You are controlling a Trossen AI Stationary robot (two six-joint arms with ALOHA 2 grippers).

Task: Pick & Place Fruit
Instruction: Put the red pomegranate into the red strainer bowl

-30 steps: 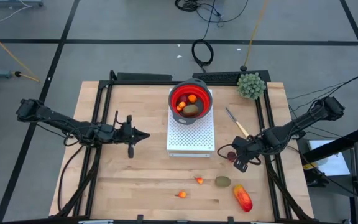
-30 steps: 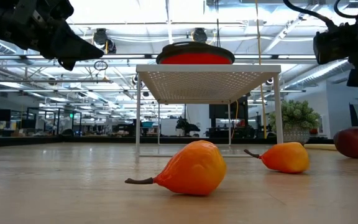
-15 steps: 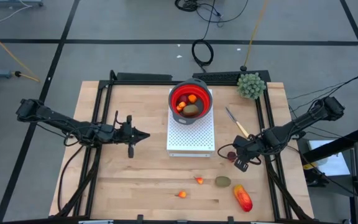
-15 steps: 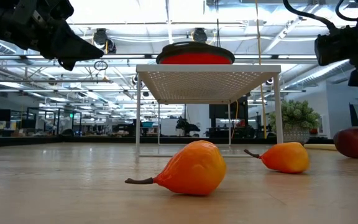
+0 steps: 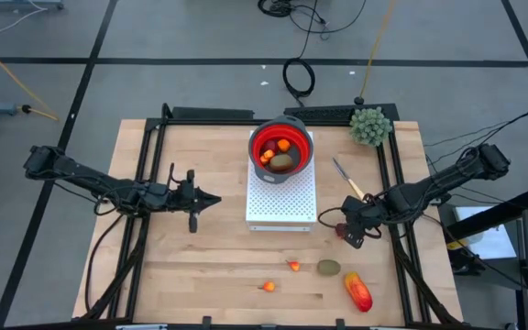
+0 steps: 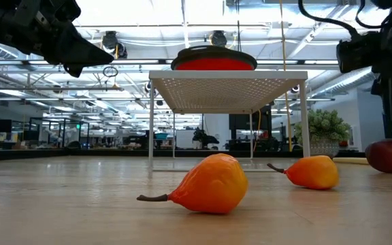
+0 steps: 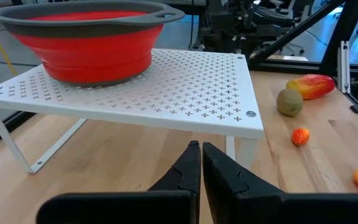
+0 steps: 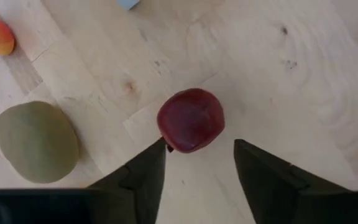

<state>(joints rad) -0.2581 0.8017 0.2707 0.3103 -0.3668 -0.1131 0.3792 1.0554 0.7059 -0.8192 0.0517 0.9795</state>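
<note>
High view first: big wooden table (image 5: 200,266), white perforated stand (image 5: 282,197) at centre, red bowl (image 5: 282,148) on its far end with at least 4 fruit pieces inside, hard to count. Left gripper (image 5: 211,199) hangs beside the stand, fingers pressed together, empty. Right gripper (image 8: 197,163) sits low over a dark-red ball (image 8: 191,119), jaws parted, the ball just ahead of them, unheld. Near the front edge: a red-orange oblong (image 5: 357,291), a brown-green oval (image 5: 328,268), 2 tiny orange pieces (image 5: 293,266).
</note>
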